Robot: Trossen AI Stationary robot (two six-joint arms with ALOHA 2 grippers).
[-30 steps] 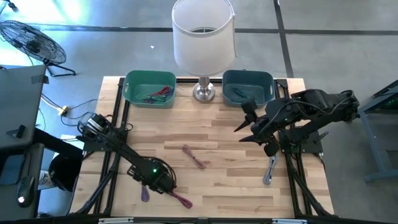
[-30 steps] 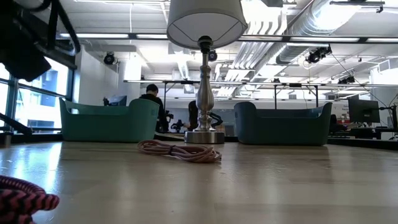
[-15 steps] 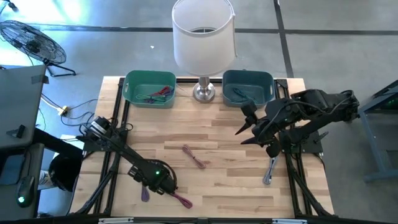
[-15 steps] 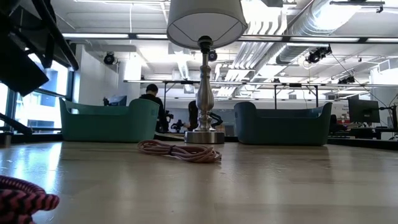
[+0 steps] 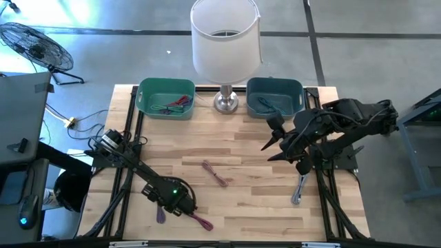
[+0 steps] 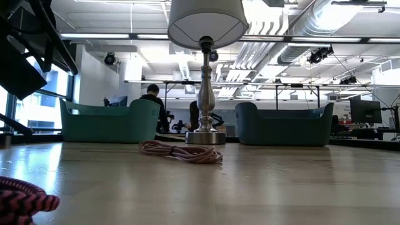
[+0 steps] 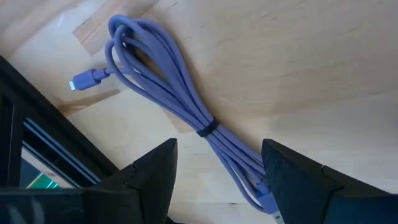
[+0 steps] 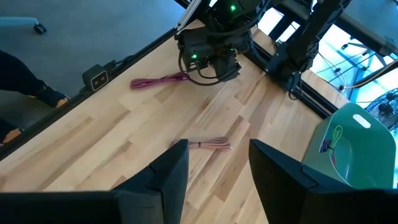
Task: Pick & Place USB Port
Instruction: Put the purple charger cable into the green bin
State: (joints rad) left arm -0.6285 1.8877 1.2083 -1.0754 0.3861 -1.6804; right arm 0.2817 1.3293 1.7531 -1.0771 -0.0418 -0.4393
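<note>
Left gripper (image 7: pixel 214 171) fingers apart, empty, hovering right over the purple cable (image 7: pixel 168 81) at the table's near-left edge. Reads as pre-grasp: next move is descend, straddle the bundle at its tie, close. Right gripper (image 5: pixel 273 143) parted, empty, waiting near the blue bin (image 5: pixel 275 96). Count: four loose cables, two bins, one lamp (image 5: pixel 225 41).

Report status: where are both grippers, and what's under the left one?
Left gripper open, poised over purple cable at table's front-left. Right gripper open, empty, raised near blue bin. Nothing blocking.
</note>
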